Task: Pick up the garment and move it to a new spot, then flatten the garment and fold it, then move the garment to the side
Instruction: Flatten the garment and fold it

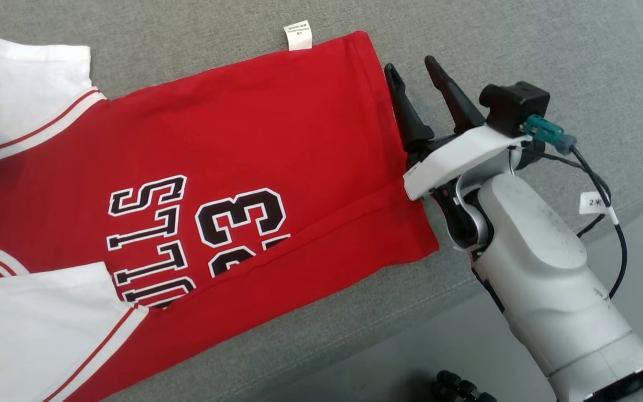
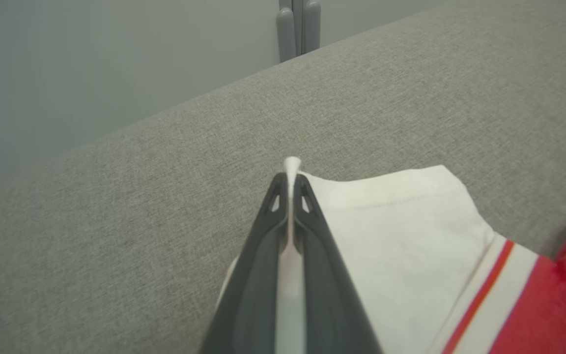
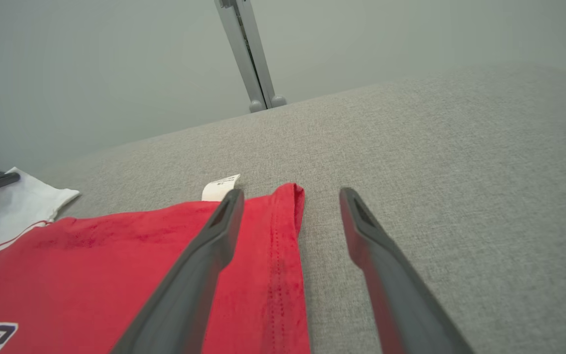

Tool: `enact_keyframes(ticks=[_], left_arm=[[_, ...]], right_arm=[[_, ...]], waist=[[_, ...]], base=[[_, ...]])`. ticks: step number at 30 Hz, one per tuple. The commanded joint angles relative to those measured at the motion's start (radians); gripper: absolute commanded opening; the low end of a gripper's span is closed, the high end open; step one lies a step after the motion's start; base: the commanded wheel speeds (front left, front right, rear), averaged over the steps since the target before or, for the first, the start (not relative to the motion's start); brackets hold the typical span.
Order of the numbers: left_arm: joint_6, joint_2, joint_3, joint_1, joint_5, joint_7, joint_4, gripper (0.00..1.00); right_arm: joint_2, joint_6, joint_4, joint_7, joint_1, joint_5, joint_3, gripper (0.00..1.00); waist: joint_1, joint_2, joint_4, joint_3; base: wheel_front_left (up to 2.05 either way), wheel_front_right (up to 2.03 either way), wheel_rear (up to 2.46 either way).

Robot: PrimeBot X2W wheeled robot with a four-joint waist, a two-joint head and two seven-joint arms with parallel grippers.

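Your garment [image 1: 254, 167] lies spread on the grey cushion [image 1: 522, 44], running in the head view from centre out to 9 o'clock. Your left gripper [image 2: 290, 184] is pinched tight on the edge of the white sleeve [image 2: 401, 236], at 10 o'clock. Only a thin fold sits between the tips, so a sharp pull could strip it free. Your right gripper [image 1: 411, 65] stands wide at 1 o'clock, holding nothing, straddling the red hem [image 3: 283, 275]. Risk: lifting with 1 corner held drags and bunches the cloth. Closing too high misses the hem.
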Motion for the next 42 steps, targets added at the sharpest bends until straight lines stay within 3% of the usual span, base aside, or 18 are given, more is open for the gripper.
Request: enact_keyframes(ticks=[1,8,20,30,31,32,34,36,42], left_arm=[[0.001,-0.003,-0.006,-0.020,-0.009,-0.007,-0.001,0.00],[0.001,-0.017,-0.051,-0.050,-0.024,-0.037,-0.014,0.00],[0.001,-0.040,-0.118,-0.101,-0.046,-0.069,-0.024,0.00],[0.001,-0.053,-0.176,-0.131,-0.073,-0.097,-0.027,0.00],[0.001,-0.054,-0.181,-0.134,-0.077,-0.101,-0.026,0.00],[0.001,-0.055,-0.186,-0.137,-0.079,-0.103,-0.026,0.00],[0.001,-0.056,-0.193,-0.142,-0.086,-0.109,-0.024,0.00],[0.001,-0.055,-0.203,-0.142,-0.089,-0.114,-0.023,0.00],[0.001,-0.043,-0.225,-0.139,-0.109,-0.138,-0.022,0.00]], right_arm=[[-0.001,0.000,0.031,-0.002,-0.029,0.023,0.009,1.00],[-0.001,0.000,0.222,-0.002,-0.168,0.064,0.036,1.00],[-0.002,0.000,0.440,-0.002,-0.312,0.092,0.063,1.00],[-0.002,0.000,0.541,-0.002,-0.358,0.122,0.088,1.00],[-0.002,0.000,0.549,-0.002,-0.362,0.118,0.089,0.85],[-0.002,0.000,0.555,-0.002,-0.367,0.116,0.089,0.56],[-0.002,0.000,0.567,-0.002,-0.373,0.111,0.088,0.32],[-0.002,0.000,0.576,-0.002,-0.381,0.107,0.082,0.01],[-0.002,0.000,0.568,-0.002,-0.387,0.064,0.035,0.00]], waist=[[-0.0001,0.0000,0.013,0.003],[-0.0001,0.0000,0.050,0.013],[-0.0001,0.0000,0.101,0.042],[-0.0001,0.0000,0.133,0.051],[-0.0001,0.0000,0.134,0.051],[-0.0001,0.0000,0.135,0.051],[-0.0001,0.0000,0.138,0.051],[-0.0001,0.0000,0.141,0.053],[-0.0001,0.0000,0.154,0.054]], base=[[0.00,0.00,0.00],[0.00,0.00,0.00],[0.00,0.00,0.00],[0.00,0.00,0.00],[0.00,0.00,0.00],[0.00,0.00,0.00],[0.00,0.00,0.00],[0.00,0.00,0.00],[0.00,0.00,0.00]])
